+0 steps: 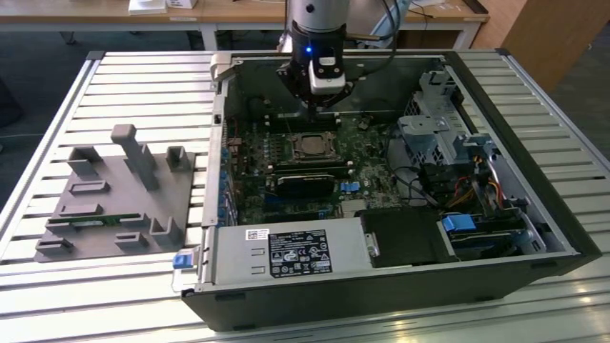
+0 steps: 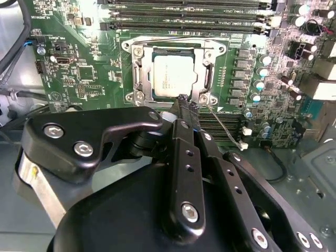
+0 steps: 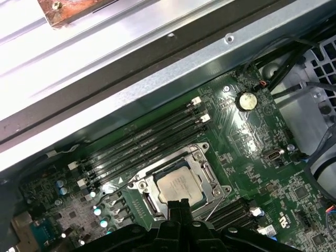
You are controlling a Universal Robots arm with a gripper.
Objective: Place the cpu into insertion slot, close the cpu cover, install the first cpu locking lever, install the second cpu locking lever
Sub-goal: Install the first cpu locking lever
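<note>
Cpu [image 2: 176, 76]: subject of entry; lies flat, silver face up, a short way ahead of my fingertips, seated in the socket

Items, outward from my tool:

1. Gripper [image 2: 186, 102]: my fingers are brought together with nothing seen between them; the tips hover at the near corner of the socket, close above the board.
2. Locking lever [image 2: 226, 126]: thin wire arm, just beside my tips, angling away from the socket corner over the board. It looks unlatched to me.
3. Cpu cover [image 2: 206, 79]: silver frame lying down around the chip, whose face shows through the cut-out.
4. Insertion slot [image 2: 137, 52]: metal-rimmed socket, occupied; chip edges look square to it.
5. Second wire [image 2: 173, 38]: runs along the socket's far edge; I cannot tell whether it is latched.
6. Memory slots [image 2: 184, 23]: long and black, beyond the socket.
7. Computer case [image 1: 533, 214]: open, lying on its side around everything above.
8. Grey fixture tray [image 1: 114, 193]: outside the case, well apart.

Handling note, my judgement: lever stage. I would meet the wire arm with the side of my closed tips, push it steadily downward and inward, and keep off the chip face and the small parts nearby. A slip off so thin a wire is the main risk
</note>
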